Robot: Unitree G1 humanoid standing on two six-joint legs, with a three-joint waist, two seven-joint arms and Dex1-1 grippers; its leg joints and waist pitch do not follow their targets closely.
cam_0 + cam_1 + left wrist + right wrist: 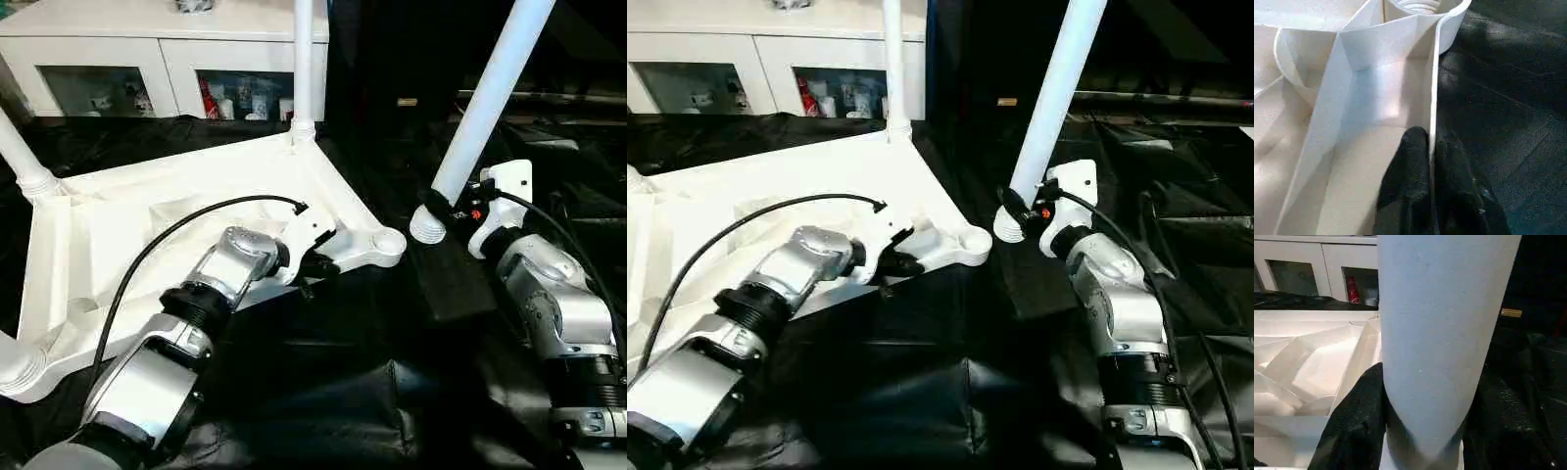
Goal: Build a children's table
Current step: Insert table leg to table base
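Black cloth covers the bench; my left gripper (318,262) pinches the upturned white plastic tabletop (147,235) rim at centre frame, my right gripper (443,208) clamps the fourth white tubular leg (487,98) (tilted). I'd straighten it over the empty round corner socket (389,240) before pressing.

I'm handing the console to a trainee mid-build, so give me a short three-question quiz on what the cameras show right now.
1. True or false: the right pincer grips a loose leg near its threaded end.
2. What does the left pincer clamp? A) a leg B) the tabletop's rim C) the cable
3. How many corner sockets of the tabletop lack a leg?

Key:
1. True; the leg is tilted, its end beside the empty socket.
2. B; one finger on each side of the rim.
3. One; three legs are already seated.
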